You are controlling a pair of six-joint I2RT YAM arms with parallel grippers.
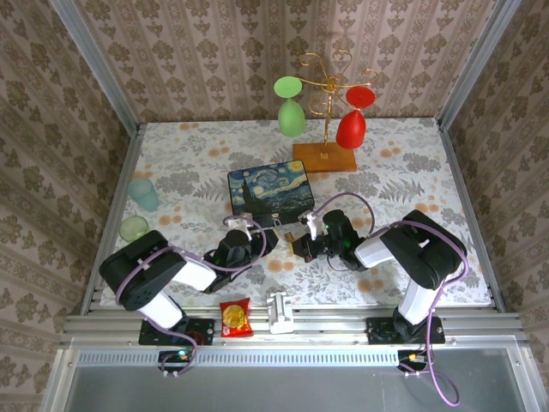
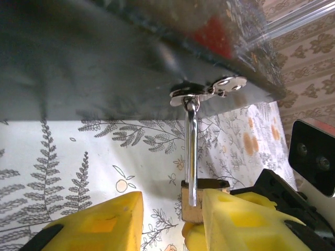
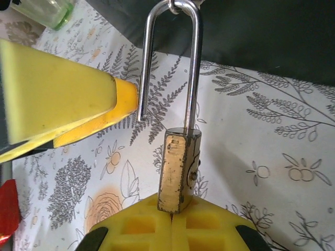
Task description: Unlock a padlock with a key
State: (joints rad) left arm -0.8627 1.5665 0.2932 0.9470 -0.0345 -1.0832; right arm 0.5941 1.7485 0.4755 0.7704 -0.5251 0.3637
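The right gripper [image 3: 172, 225] is shut at the bottom end of the tiny brass-bodied padlock [image 3: 178, 167], whose silver shackle [image 3: 194, 78], one leg free, runs straight ahead to the dark painted box [image 1: 270, 190] and its metal hasp [image 2: 207, 90]; the left gripper [image 2: 172, 209] sits alongside, jaws apart.

- The left black-and-white arm [image 1: 159, 275] rose from its base at the near left. Its elbow was out to the left and its forearm reached right toward the middle.
- The left pincer [image 2: 170, 222] stood with its yellow foam fingers [image 2: 99, 225] apart, a clear gap between them.
- The right black-and-white arm [image 1: 420, 257] mirrored it, its forearm reaching left.
- The right pincer [image 3: 172, 222] was closed, its yellow pads [image 3: 136, 230] pressed together at the bottom end of a small brass-gold padlock [image 3: 175, 170].
- The two pincers faced each other, tips close together.
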